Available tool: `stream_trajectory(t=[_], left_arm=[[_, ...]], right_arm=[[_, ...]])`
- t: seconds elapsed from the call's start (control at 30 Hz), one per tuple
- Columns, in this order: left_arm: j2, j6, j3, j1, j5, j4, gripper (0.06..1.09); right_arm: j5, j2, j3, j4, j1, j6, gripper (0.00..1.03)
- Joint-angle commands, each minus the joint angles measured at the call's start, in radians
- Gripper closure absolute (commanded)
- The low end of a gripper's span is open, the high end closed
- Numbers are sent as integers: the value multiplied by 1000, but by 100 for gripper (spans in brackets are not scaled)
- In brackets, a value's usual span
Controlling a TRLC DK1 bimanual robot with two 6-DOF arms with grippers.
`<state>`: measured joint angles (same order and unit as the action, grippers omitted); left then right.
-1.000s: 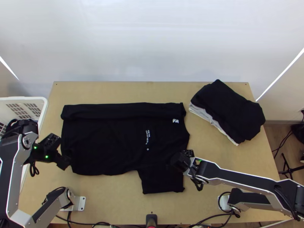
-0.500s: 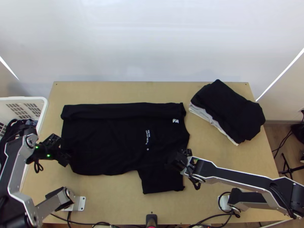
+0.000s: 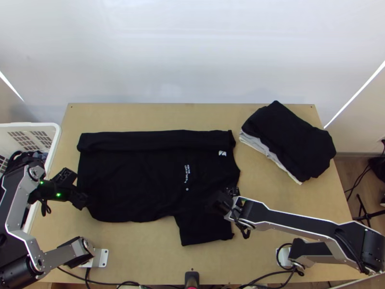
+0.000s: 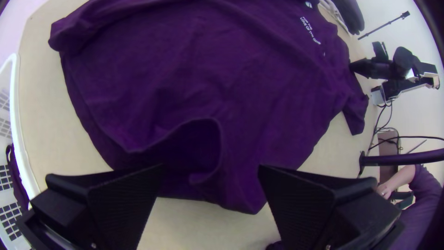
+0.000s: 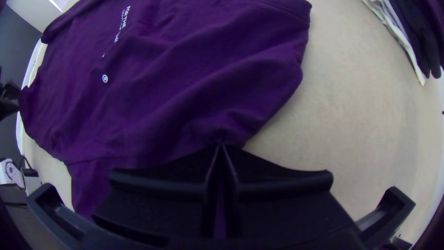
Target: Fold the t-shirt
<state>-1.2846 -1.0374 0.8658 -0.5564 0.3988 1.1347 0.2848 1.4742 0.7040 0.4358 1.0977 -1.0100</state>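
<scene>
I am holding my left gripper's (image 3: 83, 201) ridged jaws apart at the black t-shirt's (image 3: 139, 178) wavy, gaping hem; my right gripper (image 3: 215, 204) is pinching puckered cloth. The t-shirt is lying on smooth wooden table (image 3: 144, 250), far side folded into a long band.

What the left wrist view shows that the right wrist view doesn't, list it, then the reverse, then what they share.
Left wrist view: the left gripper's fingers spread apart, a raised, gaping fold of cloth in front of them, and the white emblem.
Right wrist view: the right gripper's fingertips drawn together, cloth puckered at them, and the round mark readable as a ring.
Both: the t-shirt, its white lettering, the clothes stack and the table.
</scene>
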Motion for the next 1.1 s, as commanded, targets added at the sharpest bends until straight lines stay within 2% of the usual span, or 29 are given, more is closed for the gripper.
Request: stream_trajectory(t=[0.0, 0.1, 0.23, 0.33, 0.53, 0.7, 0.77, 0.9, 0.97, 1.07], left_arm=[[-22, -56, 64, -40, 29, 89, 11], [-53, -130, 90, -99, -37, 92, 11], [-47, -136, 171, -117, -126, 91, 11], [-15, -205, 167, -135, -218, 45, 10], [-7, -233, 95, -139, -259, -82, 10], [48, -135, -48, -10, -256, -153, 10], [71, -56, -103, 69, -258, -208, 10], [77, 149, -96, 214, -247, -202, 10], [77, 224, -76, 251, -199, -194, 11], [59, 298, -74, 291, -179, -201, 11]], right_arm=[[5, 12, 8, 23, 1, -4, 100], [5, 12, 5, 32, 1, -10, 100], [8, 12, 9, 40, 1, -13, 100], [8, 12, 9, 40, 1, -15, 100], [8, 20, 17, 40, 2, -15, 100], [8, 23, 18, 40, 2, -16, 100], [8, 23, 17, 40, 2, -16, 100], [10, 24, 15, 40, 1, -18, 100], [10, 24, 17, 41, 2, -21, 100], [10, 24, 20, 43, 2, -24, 100]])
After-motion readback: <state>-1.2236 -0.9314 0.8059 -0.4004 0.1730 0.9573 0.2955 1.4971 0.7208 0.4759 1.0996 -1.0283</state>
